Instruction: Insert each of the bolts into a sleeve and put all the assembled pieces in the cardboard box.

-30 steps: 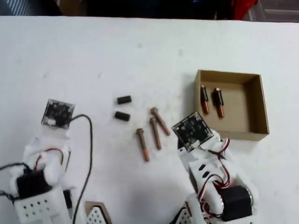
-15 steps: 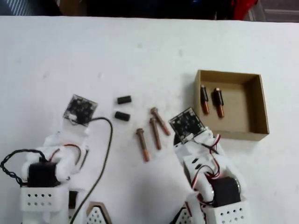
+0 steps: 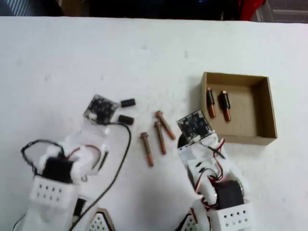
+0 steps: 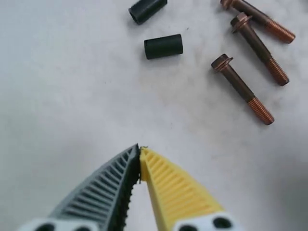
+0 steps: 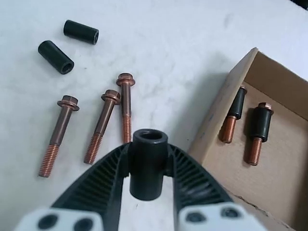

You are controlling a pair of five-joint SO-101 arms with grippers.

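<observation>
The left gripper (image 4: 139,150), fingers pressed together on nothing, hangs over the white table (image 3: 144,48) just short of 2 loose sleeves (image 4: 163,46). 3 bare bolts (image 5: 102,126) lie off to its right. The right gripper (image 5: 147,151) is clamped on a black sleeve (image 5: 148,168), the bolts just ahead to its left. The cardboard box (image 3: 268,108) is near on its right, with 2 assembled pieces (image 3: 224,106) side by side inside.

Left claw (image 4: 139,150) pinched closed, tips touching; right claw (image 5: 147,151) clamped around a black sleeve (image 5: 148,177).
</observation>
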